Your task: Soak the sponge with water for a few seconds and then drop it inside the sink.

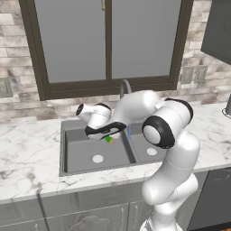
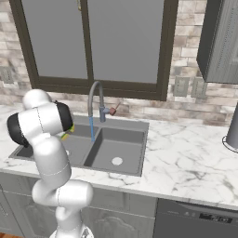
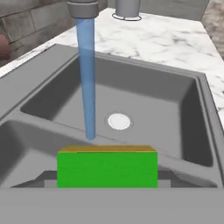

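1. The fingers [image 1: 109, 136] are closed on the sponge [image 3: 107, 168], which sits low centre in the hand view, green face toward the camera with a yellow strip along its top edge.
2. The water [image 3: 89, 78] falls from the faucet [image 2: 95, 100] spout at the upper left of the hand view and lands on the sink's divider, just behind the sponge and toward its left end. It does not appear to hit the sponge.
3. In the left base view the sponge shows as a small green and yellow spot under the hand, at frame centre, above the left basin of the sink [image 1: 72, 153] near the divider.
4. Step in hand, as I judge it: bringing the sponge to the stream for soaking. The next move calls for a short push forward so the water hits it, a brief hold, then release over a basin.
5. The tabletop [image 2: 186, 158] is white marble with grey veins. Behind the sink are a brick wall and a dark-framed window [image 1: 108, 40].
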### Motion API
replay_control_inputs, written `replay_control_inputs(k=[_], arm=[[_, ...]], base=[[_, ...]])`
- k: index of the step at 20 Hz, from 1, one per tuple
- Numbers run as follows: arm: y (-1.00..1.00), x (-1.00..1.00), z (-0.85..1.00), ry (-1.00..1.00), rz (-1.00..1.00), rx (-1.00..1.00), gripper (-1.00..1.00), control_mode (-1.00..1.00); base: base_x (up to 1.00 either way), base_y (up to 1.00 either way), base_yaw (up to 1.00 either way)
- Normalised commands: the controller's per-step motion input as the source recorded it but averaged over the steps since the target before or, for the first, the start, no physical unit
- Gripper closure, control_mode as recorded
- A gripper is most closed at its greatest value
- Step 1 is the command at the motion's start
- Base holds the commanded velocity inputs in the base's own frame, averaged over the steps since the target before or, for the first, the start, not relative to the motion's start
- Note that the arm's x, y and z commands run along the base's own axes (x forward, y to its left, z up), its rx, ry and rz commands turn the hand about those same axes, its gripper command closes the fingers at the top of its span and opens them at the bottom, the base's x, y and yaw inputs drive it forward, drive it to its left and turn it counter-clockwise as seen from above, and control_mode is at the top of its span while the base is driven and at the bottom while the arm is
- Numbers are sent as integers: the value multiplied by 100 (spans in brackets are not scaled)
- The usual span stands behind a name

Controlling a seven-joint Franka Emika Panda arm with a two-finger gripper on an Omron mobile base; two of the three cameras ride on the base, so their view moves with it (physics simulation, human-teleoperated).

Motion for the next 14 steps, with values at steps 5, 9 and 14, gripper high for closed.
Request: replay_control_inputs(k=[5,9,14], arm=[[61,-15,0,-7,2,9,100,-100],[56,-4,0,-11,5,15,100,-100],[51,0,0,-11,7,20,100,-100]], base=[[0,0,0],[0,0,0],[0,0,0]])
